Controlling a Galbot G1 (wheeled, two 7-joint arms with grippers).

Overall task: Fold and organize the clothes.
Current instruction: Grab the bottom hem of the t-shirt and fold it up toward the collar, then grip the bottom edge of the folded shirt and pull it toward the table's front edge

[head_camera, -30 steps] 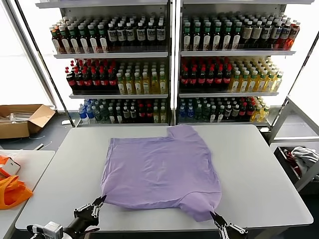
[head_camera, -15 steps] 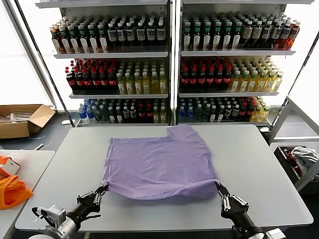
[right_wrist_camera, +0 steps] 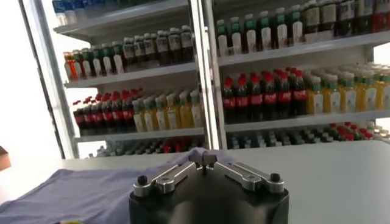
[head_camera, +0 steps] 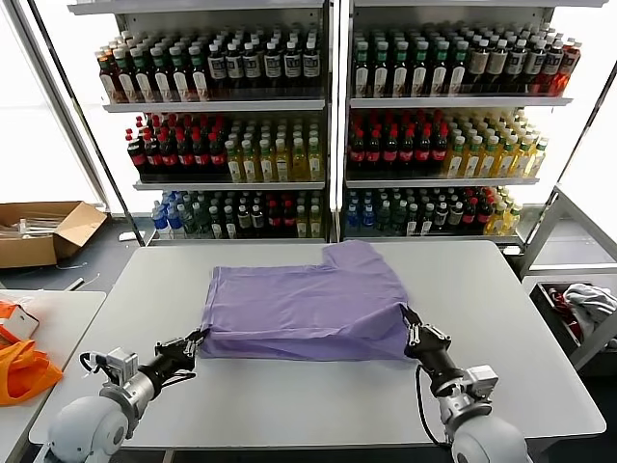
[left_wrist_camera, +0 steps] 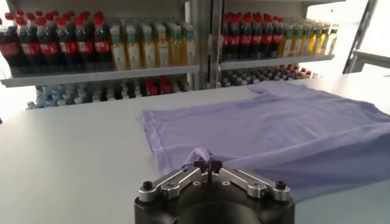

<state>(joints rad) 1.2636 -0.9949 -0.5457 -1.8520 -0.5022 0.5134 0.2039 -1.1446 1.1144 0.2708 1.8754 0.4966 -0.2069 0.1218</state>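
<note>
Now your left gripper (head_camera: pixel 198 337) pinches the T-shirt (head_camera: pixel 307 311) on the table (head_camera: pixel 501 318); your right gripper (head_camera: pixel 409 319) pinches its opposite folded corner.

Left hand (head_camera: pixel 196 340) pinched closed, low, forward; right hand (head_camera: pixel 409 325) likewise, clamped.

From the head we look forward and down over the table (head_camera: pixel 501 318) toward the drink shelves (head_camera: pixel 328 125). Each wrist camera sits close behind its own jaws, looking low across the tabletop past their tips; we share the lavender T-shirt (head_camera: pixel 304 309) and shelves in all three.
</note>
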